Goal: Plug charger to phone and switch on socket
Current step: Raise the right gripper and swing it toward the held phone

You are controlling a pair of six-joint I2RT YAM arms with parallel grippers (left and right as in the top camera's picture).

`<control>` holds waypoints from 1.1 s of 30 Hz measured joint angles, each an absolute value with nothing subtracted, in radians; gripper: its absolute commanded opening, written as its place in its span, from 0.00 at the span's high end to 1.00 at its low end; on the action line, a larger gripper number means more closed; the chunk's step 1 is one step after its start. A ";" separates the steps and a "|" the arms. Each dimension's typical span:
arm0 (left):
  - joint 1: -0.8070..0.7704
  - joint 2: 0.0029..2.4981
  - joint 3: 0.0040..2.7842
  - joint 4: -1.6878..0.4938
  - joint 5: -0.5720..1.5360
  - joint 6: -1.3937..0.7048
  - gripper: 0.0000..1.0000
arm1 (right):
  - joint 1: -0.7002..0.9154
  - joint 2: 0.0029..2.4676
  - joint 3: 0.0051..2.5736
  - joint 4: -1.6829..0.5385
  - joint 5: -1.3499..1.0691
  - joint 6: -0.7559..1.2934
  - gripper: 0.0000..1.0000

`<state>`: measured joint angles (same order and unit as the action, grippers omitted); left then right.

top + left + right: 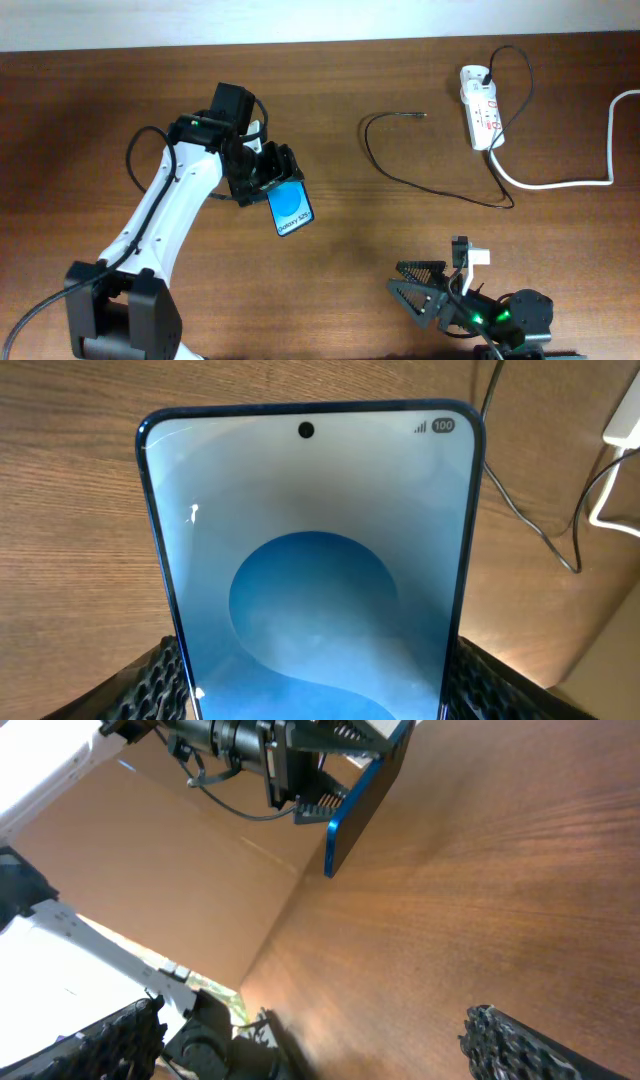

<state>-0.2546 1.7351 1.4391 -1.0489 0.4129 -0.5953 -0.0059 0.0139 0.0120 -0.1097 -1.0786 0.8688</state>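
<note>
The left hand (268,178) clamps the phone (290,208), raised well left of the socket (481,110); the right hand (430,285) gapes empty. The charger (398,115) seems plugged into the socket, tip loose left of it; connecting and switching remain.

You're looking straight at the phone (312,590), which fills most of the view. It is clamped at its lower edges by the black ribbed fingers (150,685) of the left pincer (312,695), one on each side. The lit screen shows a blue disc, a camera dot at top centre and a "100" badge at top right. Behind it is the wooden counter (70,510). A thin black cable (545,540) and a white cord (600,510) lie off to the right.
</note>
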 measured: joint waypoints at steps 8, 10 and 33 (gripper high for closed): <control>-0.255 1.735 1.439 -1.050 0.411 -0.726 0.57 | -0.006 0.014 0.012 -0.112 -1.094 0.921 0.02; -0.255 1.735 1.439 -1.050 0.411 -0.742 0.57 | -0.006 0.014 0.012 -0.112 -1.093 0.955 0.02; -0.255 1.735 1.439 -1.050 0.438 -0.835 0.54 | -0.006 0.054 0.080 -0.109 -0.911 0.763 0.02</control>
